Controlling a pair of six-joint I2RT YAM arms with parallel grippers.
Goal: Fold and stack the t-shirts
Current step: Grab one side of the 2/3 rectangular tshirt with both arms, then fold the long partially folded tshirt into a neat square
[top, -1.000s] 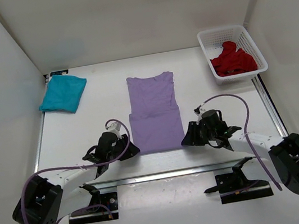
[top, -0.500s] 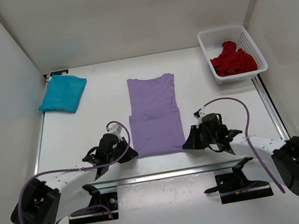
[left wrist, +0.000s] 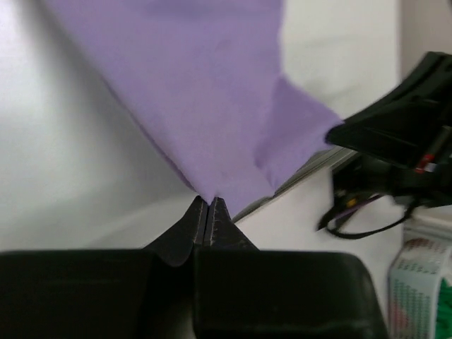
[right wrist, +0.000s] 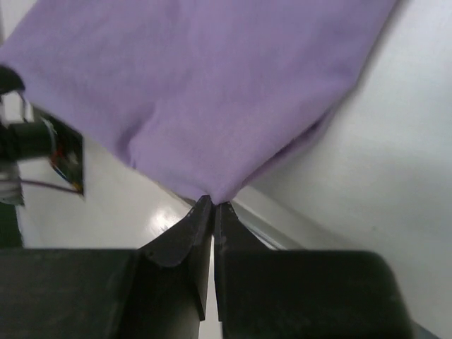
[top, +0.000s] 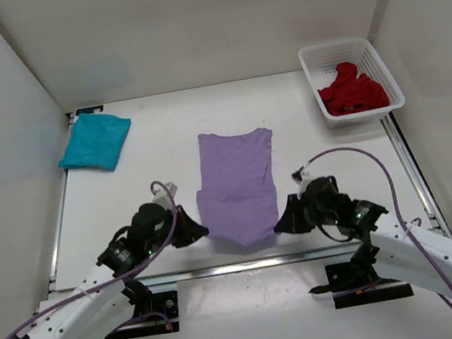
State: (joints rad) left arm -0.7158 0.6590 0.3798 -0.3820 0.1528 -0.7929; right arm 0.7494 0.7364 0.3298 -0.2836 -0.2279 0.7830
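Shirts spread across the desk [top: 154, 151], the teal shirt [top: 94, 143] lying folded at its far left corner. By the near edge the left fingers [top: 195, 233] are pinched tight on the near left corner of the lavender shirt [top: 237, 176], which runs down the middle with its near end lifted and sagging, and the right fingers [top: 282, 222] are pinched on its near right corner. At the far right corner the dark red shirt [top: 351, 91] is bunched in the white basket [top: 343, 51].
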